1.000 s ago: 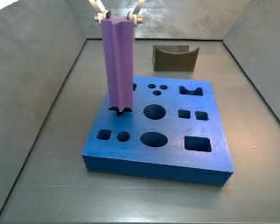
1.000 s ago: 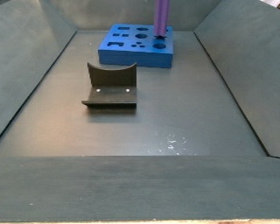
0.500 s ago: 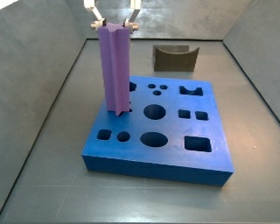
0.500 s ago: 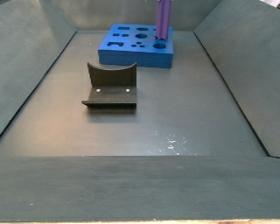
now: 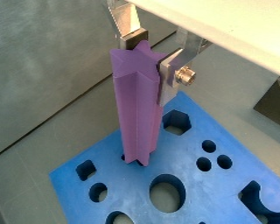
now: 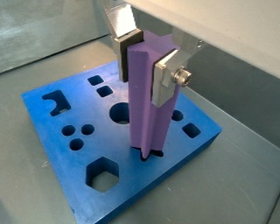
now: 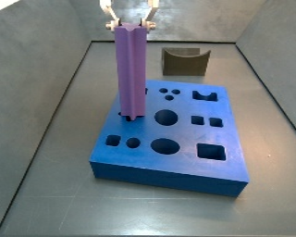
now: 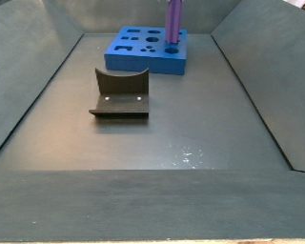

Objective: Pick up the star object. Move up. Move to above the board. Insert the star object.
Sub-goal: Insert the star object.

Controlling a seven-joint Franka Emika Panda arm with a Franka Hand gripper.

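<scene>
The gripper (image 5: 150, 54) has its fingers (image 5: 171, 73) clamped on the star object (image 7: 129, 69), upright with its foot over the board (image 7: 176, 148)'s far-left star hole. Pickup and transfer look done; seating and release remain.

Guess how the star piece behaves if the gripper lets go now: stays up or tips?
Likely tips: the star piece has its lower end over the board's star hole, not in it. It looks rigid, with no bend. Being tall and slender, it may lean while not seated. The gripper clamps its top.
</scene>
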